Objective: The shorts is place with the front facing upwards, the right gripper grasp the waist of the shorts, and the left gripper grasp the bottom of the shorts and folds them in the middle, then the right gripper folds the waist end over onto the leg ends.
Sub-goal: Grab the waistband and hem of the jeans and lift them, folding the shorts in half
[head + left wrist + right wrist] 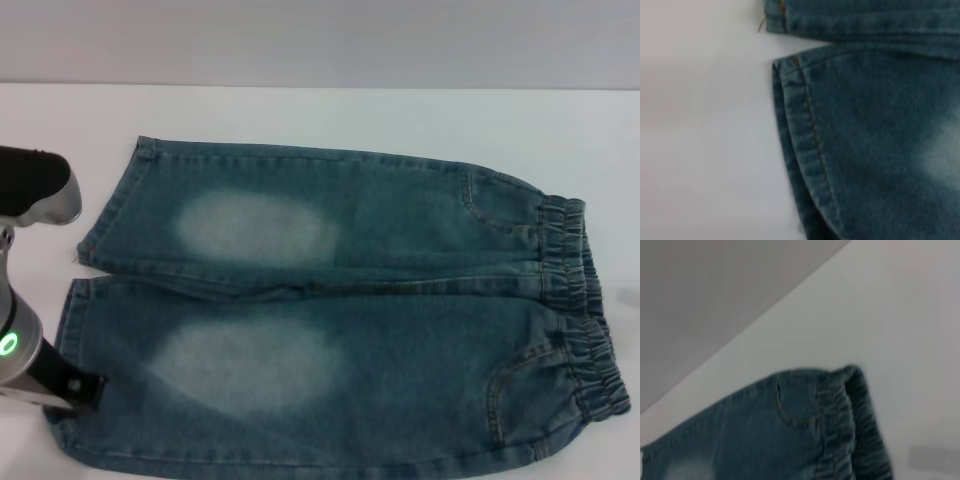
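The left pincer point(78, 392), a black claw on a thick white-and-silver arm with a green glowing ring, sits low at the left edge of the head view, its dark tip touching or just over the hem of the nearer leg; whether its fingers are spread or closed I cannot tell. The left wrist view shows none of its fingers, only that hem close up: a straight folded edge with an orange-brown stitched line, and beyond it the corner of the other leg's hem with a loose thread.

The long blue-green denim shorts point(340, 310) lie flat and spread on the white table point(320, 115), front up, legs side by side running across the view. The bottom of the shorts point(105, 205), the two straight stitched hems, points to the robot's left; the puckered elastic waistband point(580, 300) lies to the robot's right. Each leg carries a pale faded oval patch point(255, 228), and curved stitched pockets point(500, 215) sit just beside the waistband.

The right pincer shows in no view. The right wrist view looks onto the waist end of the shorts, with one pocket seam and the gathered band against the white table, and a grey wall point(715, 300) behind.
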`<action>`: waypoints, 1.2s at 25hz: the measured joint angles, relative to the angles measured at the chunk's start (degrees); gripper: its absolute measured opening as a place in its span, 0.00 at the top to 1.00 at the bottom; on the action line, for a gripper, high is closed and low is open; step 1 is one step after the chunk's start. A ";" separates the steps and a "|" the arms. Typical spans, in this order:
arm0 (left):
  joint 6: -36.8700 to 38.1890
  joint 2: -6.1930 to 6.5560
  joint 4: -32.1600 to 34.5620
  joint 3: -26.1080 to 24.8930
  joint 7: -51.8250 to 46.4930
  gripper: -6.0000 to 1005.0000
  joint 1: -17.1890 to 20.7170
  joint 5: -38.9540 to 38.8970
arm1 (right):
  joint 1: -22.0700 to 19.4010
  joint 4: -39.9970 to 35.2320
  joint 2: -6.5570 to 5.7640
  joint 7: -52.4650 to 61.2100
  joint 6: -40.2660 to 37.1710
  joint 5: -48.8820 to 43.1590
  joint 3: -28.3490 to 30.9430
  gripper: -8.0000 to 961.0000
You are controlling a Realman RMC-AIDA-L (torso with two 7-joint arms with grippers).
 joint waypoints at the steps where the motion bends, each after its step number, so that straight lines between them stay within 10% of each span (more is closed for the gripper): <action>1: -0.31 -0.02 -0.01 -0.17 0.00 0.99 -0.61 0.00 | 0.02 0.02 0.10 0.12 0.47 -0.17 -0.12 0.18; 30: -0.46 0.08 1.93 -1.71 2.46 0.99 -6.18 0.09 | -1.29 -4.55 0.60 1.59 1.51 -0.51 -10.17 0.18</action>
